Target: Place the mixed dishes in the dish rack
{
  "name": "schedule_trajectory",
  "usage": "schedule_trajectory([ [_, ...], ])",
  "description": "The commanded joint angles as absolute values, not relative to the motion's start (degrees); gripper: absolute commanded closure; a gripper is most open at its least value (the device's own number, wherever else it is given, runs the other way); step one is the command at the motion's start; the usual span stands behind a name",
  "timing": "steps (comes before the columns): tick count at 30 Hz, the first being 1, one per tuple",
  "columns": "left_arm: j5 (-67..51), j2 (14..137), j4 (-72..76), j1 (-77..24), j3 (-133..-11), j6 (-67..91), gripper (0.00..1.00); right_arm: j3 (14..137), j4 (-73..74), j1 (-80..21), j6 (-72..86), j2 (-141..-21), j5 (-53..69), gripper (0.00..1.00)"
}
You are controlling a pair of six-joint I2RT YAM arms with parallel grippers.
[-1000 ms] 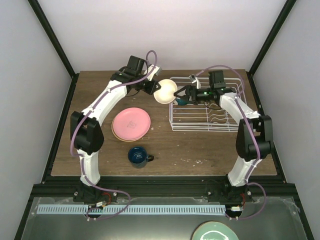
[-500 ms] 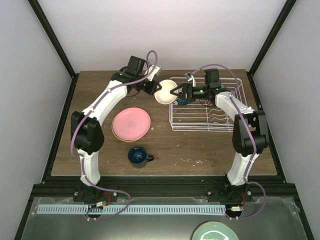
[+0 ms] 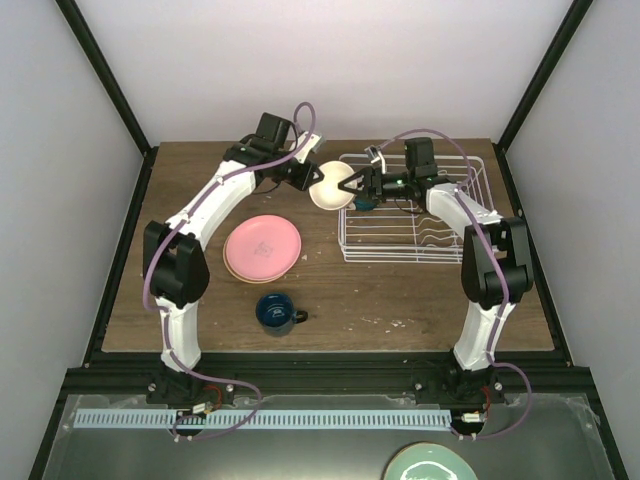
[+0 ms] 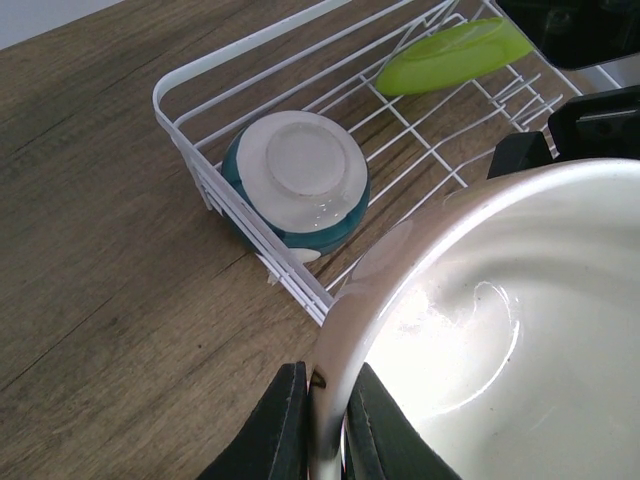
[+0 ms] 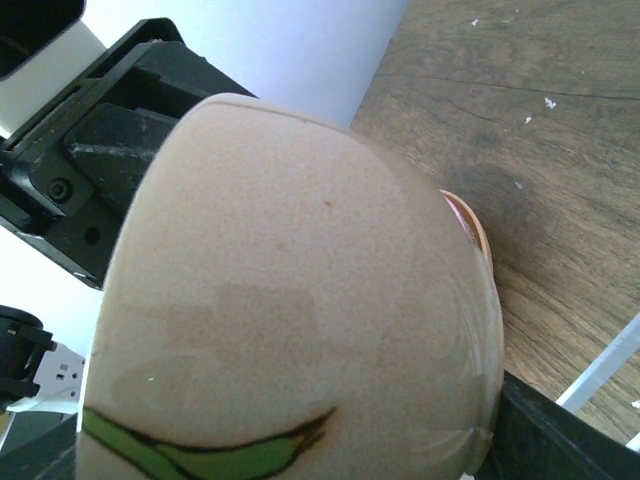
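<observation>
My left gripper (image 3: 318,180) is shut on the rim of a cream bowl (image 3: 330,186) and holds it in the air at the left edge of the white wire dish rack (image 3: 415,212). The left wrist view shows its jaws pinching that rim (image 4: 327,375). My right gripper (image 3: 351,186) is open at the bowl's right side. The bowl's outside (image 5: 300,300) fills the right wrist view, with a finger (image 5: 560,440) on each side of it. A lime green plate (image 4: 455,55) and an upturned bowl (image 4: 300,185) with teal sides sit in the rack. A pink plate (image 3: 262,245) lies on a peach one. The dark blue mug (image 3: 276,311) stands near the front.
The rack's white rim (image 4: 240,215) lies just below the held bowl. A pale teal plate (image 3: 430,464) lies off the table at the bottom. Bare wood (image 3: 400,300) stretches between the rack and the front edge.
My right gripper has moved a little left at the right side of the held bowl. The left gripper and bowl have hardly moved.
</observation>
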State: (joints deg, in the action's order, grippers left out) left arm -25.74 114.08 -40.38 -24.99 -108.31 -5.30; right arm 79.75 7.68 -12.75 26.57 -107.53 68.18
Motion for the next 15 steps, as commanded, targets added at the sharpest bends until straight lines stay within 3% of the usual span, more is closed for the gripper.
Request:
schedule_trajectory([
  [1,-29.37,113.86,-37.00,-25.14,-110.92,-4.04,1.00,81.98,5.76,-14.40,26.71,-108.21,71.19,0.30],
  [5,-29.59,114.08,-36.84,-25.14,-110.71,-3.96,1.00,82.03,5.63,-14.41,26.54,-108.16,71.58,0.40],
  [8,-29.76,114.09,-36.74,-25.18,-110.36,-3.96,0.92,82.37,6.01,-14.42,25.93,-107.96,71.17,0.54],
  [10,-29.56,113.93,-36.74,-25.14,-110.09,-4.04,0.87,82.73,6.88,-14.47,25.41,-108.01,70.72,0.55],
  [15,-28.86,113.35,-36.74,-25.14,-109.47,-4.41,0.60,84.51,11.06,-14.47,22.34,-107.98,68.23,0.55],
])
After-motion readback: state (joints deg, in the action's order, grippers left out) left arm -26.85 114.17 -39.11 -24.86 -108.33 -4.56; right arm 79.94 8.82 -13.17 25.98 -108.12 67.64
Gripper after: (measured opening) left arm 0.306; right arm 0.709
